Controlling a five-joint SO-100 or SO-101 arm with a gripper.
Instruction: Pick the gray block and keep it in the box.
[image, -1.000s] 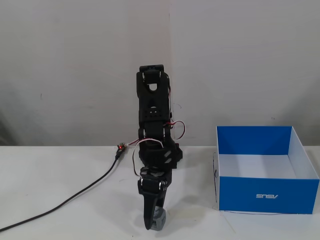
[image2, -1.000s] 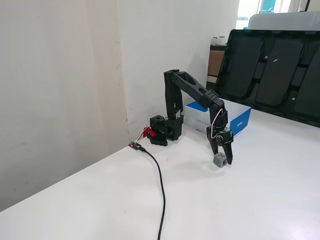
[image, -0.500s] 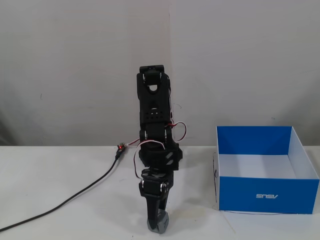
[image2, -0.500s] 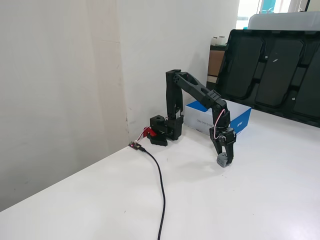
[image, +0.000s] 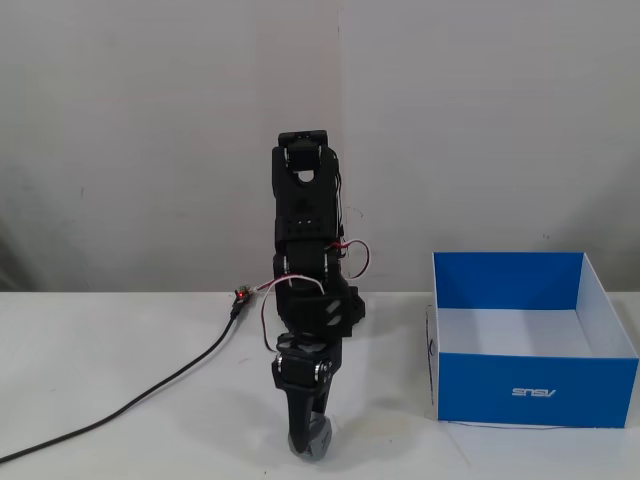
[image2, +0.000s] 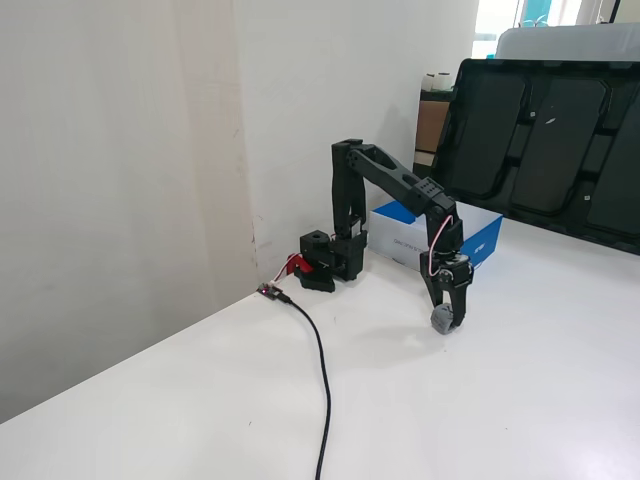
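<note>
The gray block (image: 312, 441) sits between my gripper's (image: 308, 437) black fingers, low at the table surface near the front edge in one fixed view. In the other fixed view the block (image2: 445, 321) shows at the tips of the gripper (image2: 450, 316), touching or just above the white table. The jaws are closed on it. The blue box (image: 535, 390), white inside with an upside-down ASUS logo, stands to the right of the arm; in the other fixed view the box (image2: 486, 243) lies behind the arm. I see nothing inside it.
A black cable (image: 150, 395) runs from the arm's base to the front left; it also shows in the other fixed view (image2: 320, 370). The arm's base (image2: 325, 262) stands by the wall. A large dark tray (image2: 545, 150) leans at the back right.
</note>
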